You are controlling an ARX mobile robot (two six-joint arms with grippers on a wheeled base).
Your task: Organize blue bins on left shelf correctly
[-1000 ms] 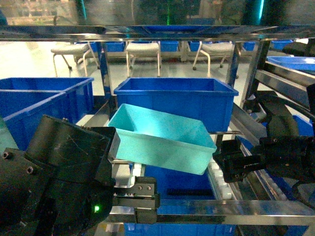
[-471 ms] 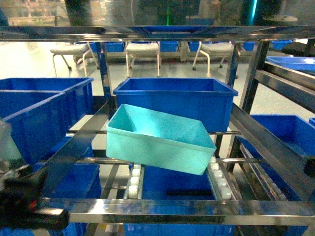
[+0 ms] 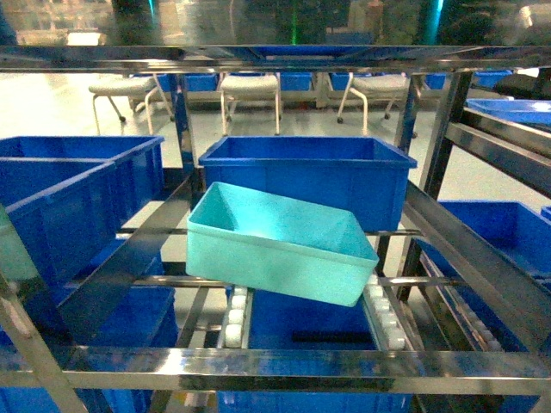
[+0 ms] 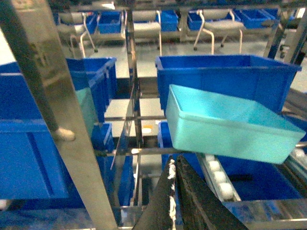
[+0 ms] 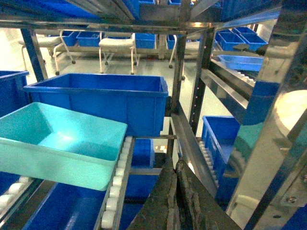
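A light turquoise blue bin (image 3: pixel 280 245) rests empty and slightly skewed on the roller tracks of the left shelf (image 3: pixel 258 366), in front of a royal-blue crate. It also shows in the left wrist view as the bin (image 4: pixel 225 124) and in the right wrist view as the bin (image 5: pixel 57 143). Neither gripper appears in the head view. My left gripper (image 4: pixel 174 160) is shut, empty, below and in front of the bin's near left corner, apart from it. My right gripper (image 5: pixel 175 164) is shut, empty, to the right of the bin beside the roller track (image 5: pixel 117 179).
Large royal-blue ribbed crates stand behind the bin (image 3: pixel 306 176), at the left (image 3: pixel 60 198) and below (image 3: pixel 310 323). A slanted steel rail (image 3: pixel 129 254) runs left of the bin and another (image 3: pixel 469 254) right. A steel upright (image 4: pixel 62 120) stands close to the left wrist camera. Chairs (image 3: pixel 250 90) stand far behind.
Both arms have pulled back out of the head view; one second ago they flanked the turquoise bin. The bin has stayed where it was on the rollers.
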